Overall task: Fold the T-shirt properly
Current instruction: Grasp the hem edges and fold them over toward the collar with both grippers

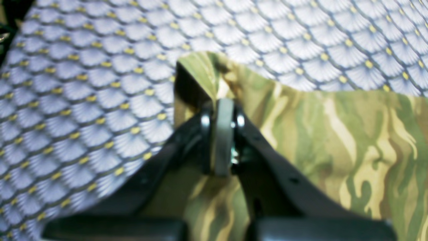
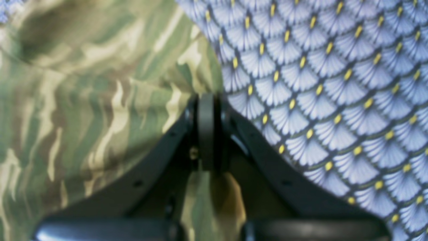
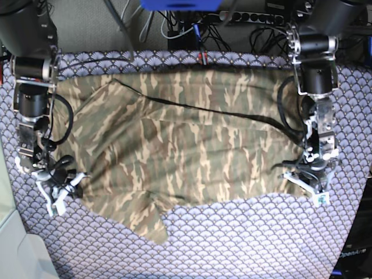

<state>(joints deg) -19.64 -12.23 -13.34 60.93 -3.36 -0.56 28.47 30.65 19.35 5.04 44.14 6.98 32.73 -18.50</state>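
Note:
The camouflage T-shirt [image 3: 180,145] lies spread wide across the purple scallop-patterned table cloth [image 3: 244,238], a dark fold line running across its middle. At the shirt's right lower corner my left gripper [image 3: 308,183] is shut on the cloth. In the left wrist view, the left gripper [image 1: 223,103] has its jaws pressed together on a raised corner of the T-shirt [image 1: 334,140]. My right gripper [image 3: 58,187] sits at the shirt's left edge. The right wrist view has the right gripper [image 2: 207,97] shut on the edge of the T-shirt [image 2: 83,100].
Cables and a power strip [image 3: 244,20] run behind the table's far edge. A white surface [image 3: 17,256] lies beyond the table's near left corner. Bare table cloth [image 3: 261,256] stretches along the front of the shirt.

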